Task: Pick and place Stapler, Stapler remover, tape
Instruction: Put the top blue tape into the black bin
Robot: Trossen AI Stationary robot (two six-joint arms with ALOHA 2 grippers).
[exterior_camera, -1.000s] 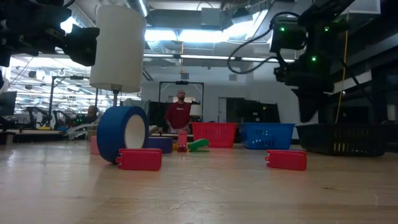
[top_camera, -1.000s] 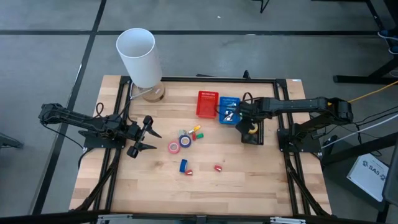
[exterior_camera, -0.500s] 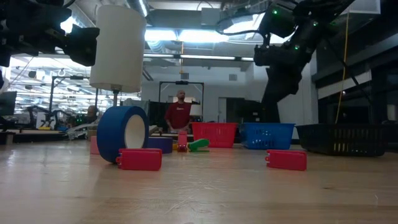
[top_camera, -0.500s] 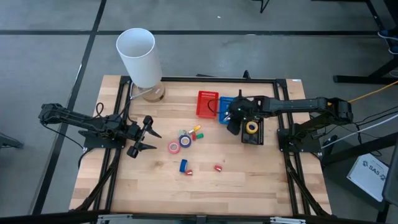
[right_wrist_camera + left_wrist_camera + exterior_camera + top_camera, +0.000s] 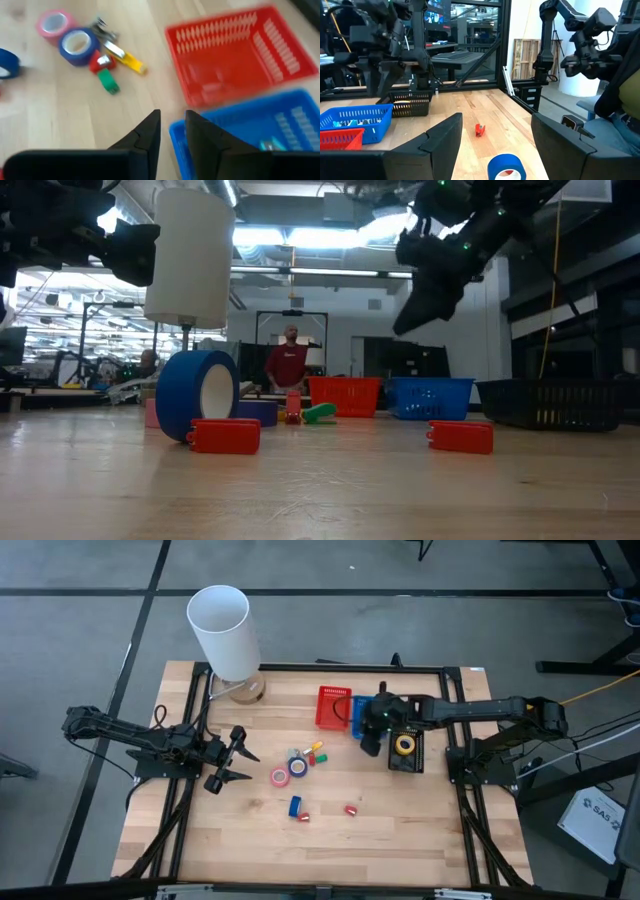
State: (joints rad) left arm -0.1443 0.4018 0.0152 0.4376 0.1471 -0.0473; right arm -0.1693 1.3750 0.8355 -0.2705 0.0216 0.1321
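Note:
A pink tape roll (image 5: 279, 777) and a blue-purple roll (image 5: 298, 767) lie flat mid-table. A blue roll (image 5: 295, 806) stands on edge, next to a small red stapler (image 5: 303, 817); a second red stapler (image 5: 351, 809) lies apart. A yellow roll (image 5: 404, 745) lies in the black basket (image 5: 415, 762). My right gripper (image 5: 372, 745) hangs above the blue basket's (image 5: 362, 706) near edge, narrowly open (image 5: 173, 120) and holding nothing. My left gripper (image 5: 250, 767) waits partly open at the table's left, facing the blue roll (image 5: 506, 167).
A red basket (image 5: 334, 706) sits left of the blue one. Small green, yellow and red pieces (image 5: 112, 65) and a metal-clawed item (image 5: 102, 27) lie by the flat rolls. A tall white cylinder (image 5: 225, 630) stands at the far left corner. A person (image 5: 289, 365) stands beyond the table.
My right gripper has moved from over the black basket toward the table's left, to the blue basket's near edge, rising and tipping as it went. The yellow roll now lies uncovered in the black basket.

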